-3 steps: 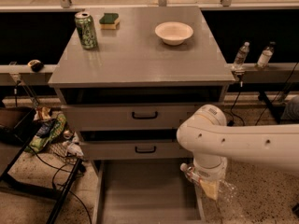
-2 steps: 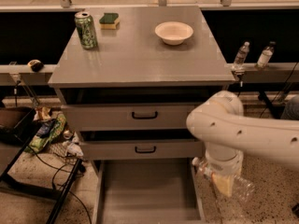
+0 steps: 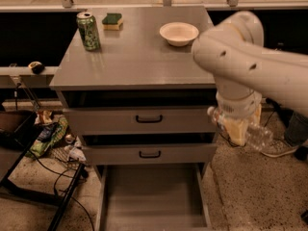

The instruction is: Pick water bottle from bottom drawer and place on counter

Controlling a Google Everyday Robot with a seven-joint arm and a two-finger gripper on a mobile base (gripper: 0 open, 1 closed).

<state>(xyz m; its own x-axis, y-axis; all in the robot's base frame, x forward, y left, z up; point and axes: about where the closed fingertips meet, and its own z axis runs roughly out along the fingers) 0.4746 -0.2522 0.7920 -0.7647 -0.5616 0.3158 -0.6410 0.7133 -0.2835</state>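
My gripper (image 3: 237, 128) is shut on the water bottle (image 3: 258, 136), a clear ribbed plastic bottle that lies across the fingers, tilted down to the right. It hangs in the air to the right of the cabinet, about level with the counter (image 3: 139, 57) top. My white arm covers the counter's right edge. The bottom drawer (image 3: 150, 196) stands pulled out at the bottom of the view, its flat grey floor bare.
On the counter stand a green soda can (image 3: 89, 31), a green-yellow sponge (image 3: 112, 20) and a white bowl (image 3: 179, 33). Two shut drawer fronts with black handles (image 3: 148, 119) sit above the open drawer. Clutter and cables lie on the floor at left (image 3: 48, 138).
My arm has risen from low beside the open drawer to counter height at the cabinet's right, carrying the water bottle up with it.
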